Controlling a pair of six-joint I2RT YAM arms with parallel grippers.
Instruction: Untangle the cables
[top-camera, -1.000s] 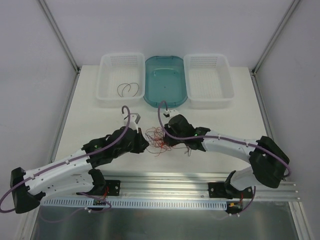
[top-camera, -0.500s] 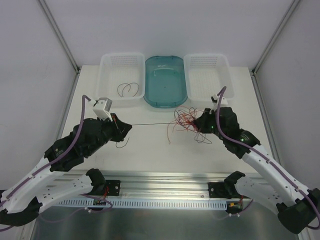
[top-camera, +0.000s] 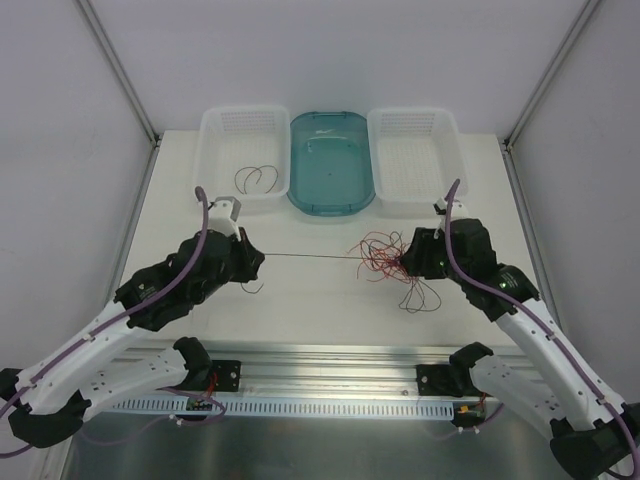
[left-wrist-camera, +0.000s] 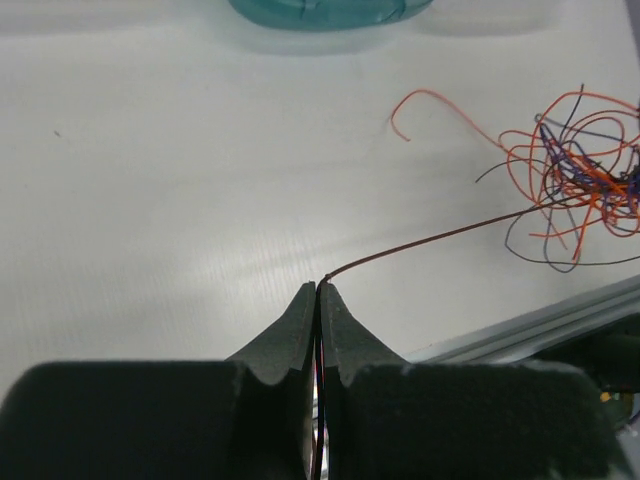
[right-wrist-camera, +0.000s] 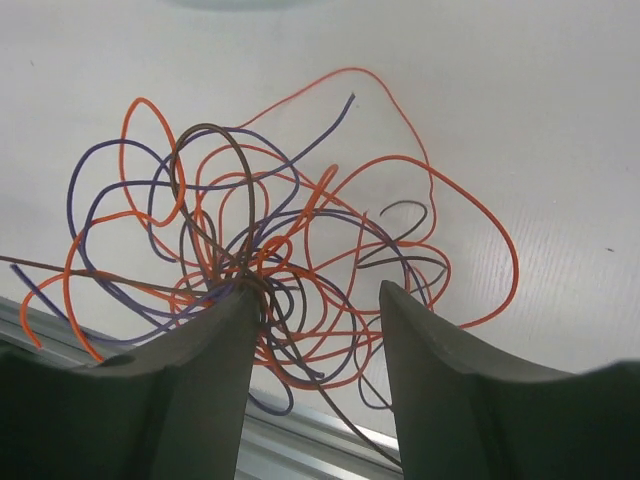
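Mostly one big bird's nest of cables (top-camera: 385, 262) so far, up in the air above the table (top-camera: 300, 310) right of centre, near the gap between the teal tray (top-camera: 330, 116) and the right basket (top-camera: 415, 113). Orange, purple-blue and dark brown strands all looped through one another, with a few loose tails poking out toward the near edge. Only one brown wire (top-camera: 305, 255) teased partway out, stretched in a near-straight line leftward over the table, far end buried in the clump. Clamped at its free end by the left gripper (top-camera: 250, 258), jaws pressed tight together on it. Over at the clump, right gripper (right-wrist-camera: 315, 300) with jaws apart, straddling the middle of the knot, strands brushing the inside of one finger but nothing pinched as far as can be told. Two dark wires (top-camera: 252, 178) lying in the left basket (top-camera: 240, 110), well apart from everything else, so looks like a couple already sorted and done. Reckon early days overall: brown one probably close to free, maybe needing a firmer hold on the clump and one more tug so the whole mess doesn't just slide along with it. After that, the entire pile of orange and purple ones left to pick out one at a time, plus whatever brown ones are hiding inside.
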